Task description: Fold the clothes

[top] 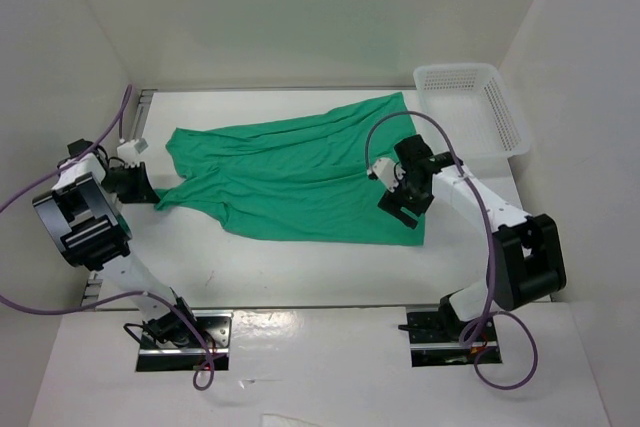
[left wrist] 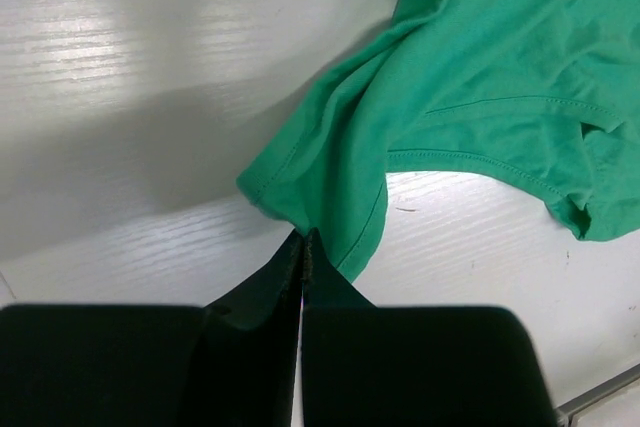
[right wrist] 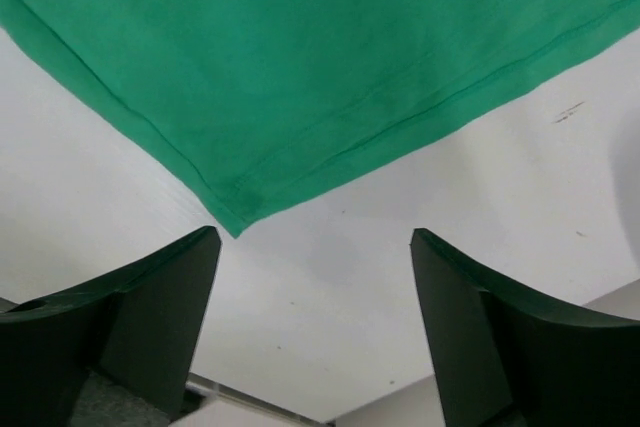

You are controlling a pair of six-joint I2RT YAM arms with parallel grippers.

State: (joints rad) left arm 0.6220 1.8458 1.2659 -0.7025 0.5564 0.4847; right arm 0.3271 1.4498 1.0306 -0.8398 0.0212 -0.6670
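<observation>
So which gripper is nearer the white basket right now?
Right. The right gripper sits open over the T-shirt's near corner, just short of the basket; the left gripper pinches its opposite end, across the table.

Bright light; soft shadow near left hand (left wrist: 302, 239).

we see the t-shirt (left wrist: 480, 77) as thin, soft, matt cloth ahead of the smooth, matt fingers (left wrist: 250, 317) of the left gripper (left wrist: 303, 239); the table (left wrist: 150, 67) beneath them looks faintly grained, slightly glossy; the basket (top: 470, 107) is plastic mesh.
</observation>
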